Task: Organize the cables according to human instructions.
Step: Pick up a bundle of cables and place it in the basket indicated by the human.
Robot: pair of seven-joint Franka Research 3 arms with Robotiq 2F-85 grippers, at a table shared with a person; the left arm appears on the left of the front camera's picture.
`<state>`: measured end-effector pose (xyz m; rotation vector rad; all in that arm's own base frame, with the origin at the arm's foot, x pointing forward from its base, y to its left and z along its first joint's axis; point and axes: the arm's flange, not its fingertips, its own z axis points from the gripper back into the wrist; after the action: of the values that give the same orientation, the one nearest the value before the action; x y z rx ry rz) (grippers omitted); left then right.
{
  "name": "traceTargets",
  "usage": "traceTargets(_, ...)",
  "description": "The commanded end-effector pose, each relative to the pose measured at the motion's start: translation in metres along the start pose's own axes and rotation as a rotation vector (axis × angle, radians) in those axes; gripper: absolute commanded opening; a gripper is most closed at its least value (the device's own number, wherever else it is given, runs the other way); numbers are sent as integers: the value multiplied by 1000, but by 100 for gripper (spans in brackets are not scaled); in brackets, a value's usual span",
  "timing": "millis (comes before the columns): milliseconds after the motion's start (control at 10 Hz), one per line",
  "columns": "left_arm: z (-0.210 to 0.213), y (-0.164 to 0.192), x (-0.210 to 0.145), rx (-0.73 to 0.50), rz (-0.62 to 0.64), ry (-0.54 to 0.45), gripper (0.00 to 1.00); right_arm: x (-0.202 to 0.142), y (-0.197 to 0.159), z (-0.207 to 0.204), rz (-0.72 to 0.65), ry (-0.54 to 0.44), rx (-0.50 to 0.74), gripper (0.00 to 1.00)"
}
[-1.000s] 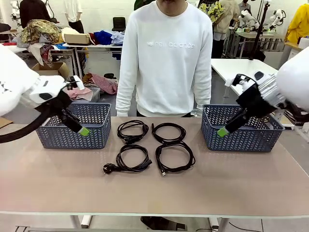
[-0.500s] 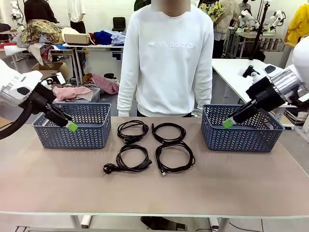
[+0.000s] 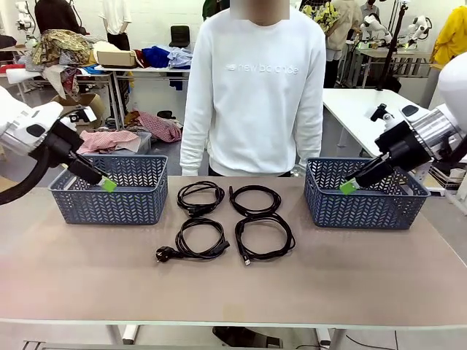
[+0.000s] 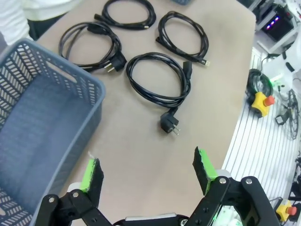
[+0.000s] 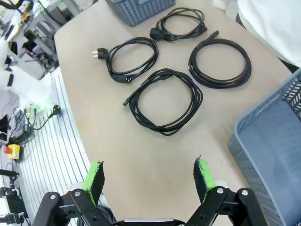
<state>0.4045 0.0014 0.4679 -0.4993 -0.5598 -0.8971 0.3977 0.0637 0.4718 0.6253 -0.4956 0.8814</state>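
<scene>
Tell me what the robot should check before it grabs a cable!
1. Left gripper open: ok.
2. Right gripper open: ok.
3. Four cables lying coiled on the table: ok.
4. Left basket and right basket upright, open side up: ok.
5. Person keeping hands off the cables: ok.
6. Which cable the person wants moved: cannot tell.
</scene>
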Motion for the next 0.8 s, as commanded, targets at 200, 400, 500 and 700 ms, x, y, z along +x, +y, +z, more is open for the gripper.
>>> traceTargets(200,0,-2,-3,-12,-20,-16,100,2,4,3,11,-10,10,100)
traceTargets(400,0,-2,-3,-12,-20,-16,100,2,4,3,11,-10,10,100)
traceTargets(500,0,-2,-3,-12,-20,-16,100,2,4,3,11,-10,10,100)
traceTargets(700,0,-2,-3,-12,-20,-16,100,2,4,3,11,-10,10,100)
